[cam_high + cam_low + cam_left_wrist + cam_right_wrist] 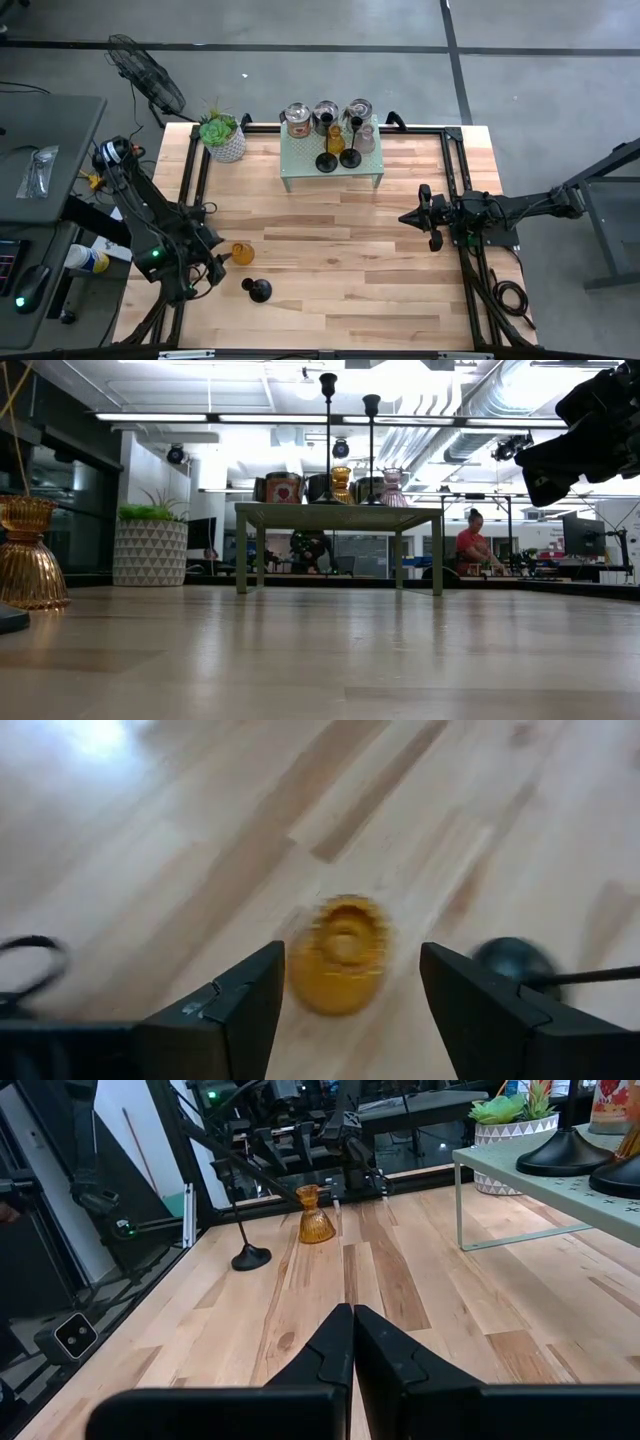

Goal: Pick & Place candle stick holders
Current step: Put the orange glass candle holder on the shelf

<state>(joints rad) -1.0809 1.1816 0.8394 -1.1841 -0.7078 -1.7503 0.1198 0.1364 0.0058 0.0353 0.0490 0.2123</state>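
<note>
Nearest the front edge of the counter (pixel 330 290), two candle stick holders stand loose on the bare wood – these look like the work left. One is a black stemmed holder (pixel 257 290) with a round, domed base and a thin straight stem; just beside it, toward the left arm, sits an amber glass holder (pixel 241 253), ribbed and waisted like a small bell, glossy and translucent.

The left claw (pixel 350 1005) hovers above that amber piece with its dark, flat-faced fingers spread wide, one on either side and well clear of the glass, holding nothing. I judge this the start of a pick: the fingers need to come down around the narrow waist, and smooth glass could slip or tip.

The counter itself is pale butcher-block, long planks with a matte grain.

Out at mid-counter, the right claw (pixel 352 1342) waits at the right side, fingers pressed fully together and empty.

Farther back stands a small pale green raised shelf (pixel 330 170), its top perforated with little stars – here the rest are gathered: three shiny silver cups (pixel 325 112), two more black stemmed holders (pixel 327 160), a second amber one (pixel 335 138) and a pale pink glass one (pixel 392 484). So seven appear placed, two remain.

Beside the shelf sits a white patterned pot with a green plant (pixel 222 137).
</note>
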